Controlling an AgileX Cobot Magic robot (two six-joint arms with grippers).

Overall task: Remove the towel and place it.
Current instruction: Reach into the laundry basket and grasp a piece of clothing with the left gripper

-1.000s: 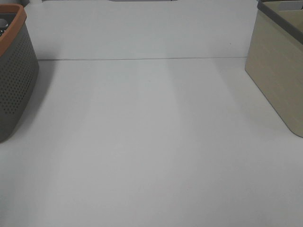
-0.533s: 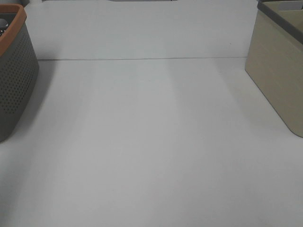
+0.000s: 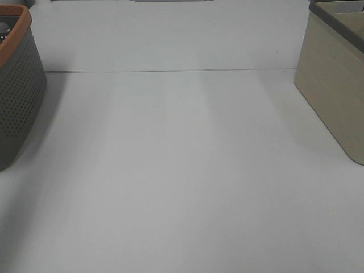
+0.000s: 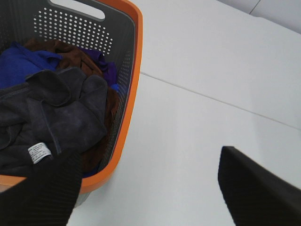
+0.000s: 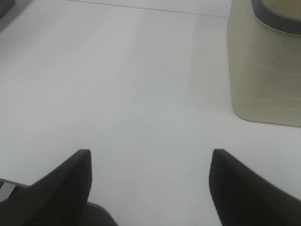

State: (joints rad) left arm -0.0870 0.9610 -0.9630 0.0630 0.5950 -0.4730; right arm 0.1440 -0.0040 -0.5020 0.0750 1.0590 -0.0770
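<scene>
towel in basket, left arm nearer

towel (image 4: pixel 61 113) lies crumpled on top of the pile in the orange-rimmed basket (image 4: pixel 134 70), white tag (image 4: pixel 39 152) up, with no clear long axis. left gripper (image 4: pixel 148 157) is wide open, holding nothing, by the rim; the towel sits off to 1 side of the jaws. blue cloth (image 4: pixel 19 66) and brown cloth (image 4: pixel 66 52) crowd it. right gripper (image 5: pixel 150 155) is open and empty, near the beige bin (image 5: pixel 263 70).
</scene>
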